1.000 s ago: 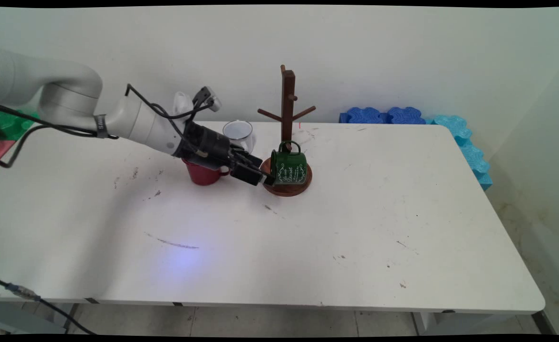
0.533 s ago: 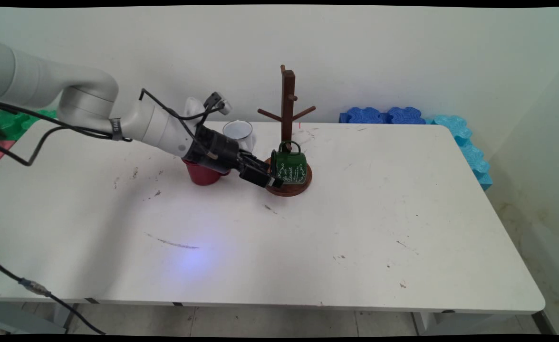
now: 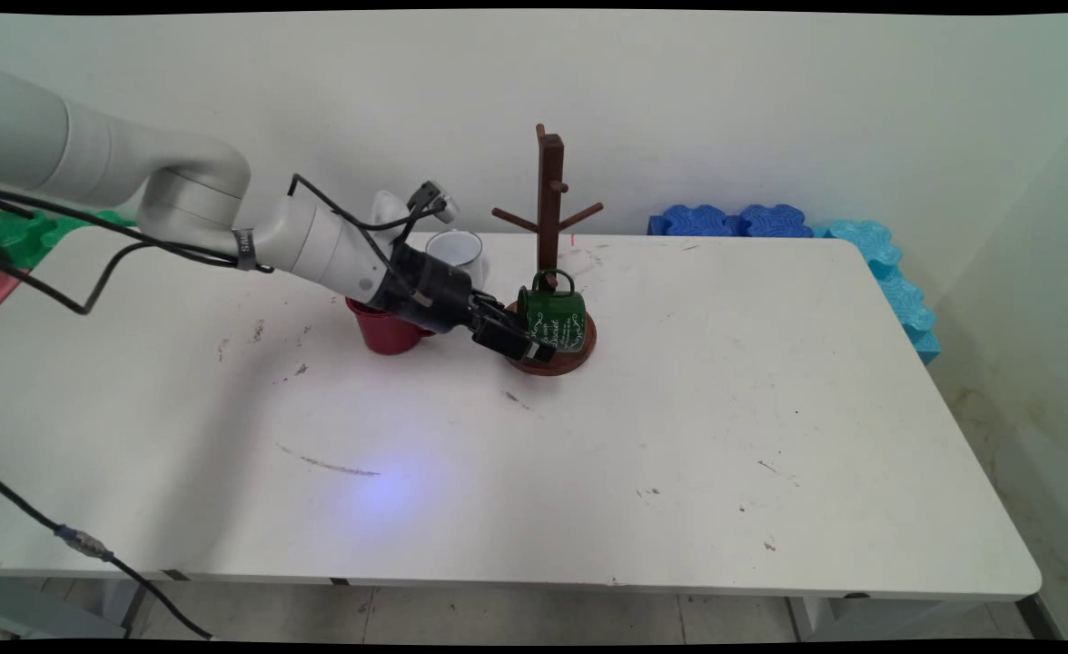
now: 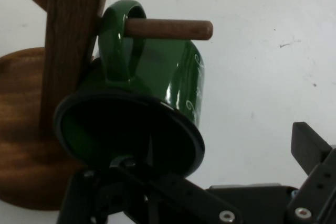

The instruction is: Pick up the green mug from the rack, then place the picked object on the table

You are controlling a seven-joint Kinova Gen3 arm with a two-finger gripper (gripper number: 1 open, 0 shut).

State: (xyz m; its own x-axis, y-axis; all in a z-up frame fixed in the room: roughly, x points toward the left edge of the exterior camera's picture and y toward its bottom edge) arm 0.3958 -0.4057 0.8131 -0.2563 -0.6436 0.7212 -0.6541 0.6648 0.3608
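The gripper reaches in low from the left to the green mug, which hangs by its handle on a low peg of the wooden mug tree, its side just above the tree's round base. In the hand view the gripper's fingers are spread: one finger stands clear to the right of the mug, while the other sits at the mug's dark open mouth at the bottom of the picture, so the rim lies between them; whether either pad touches the mug cannot be told. Behind the arm a red cup stands on the desk, partly hidden by the wrist, and a white mug stands farther back beside the tree.
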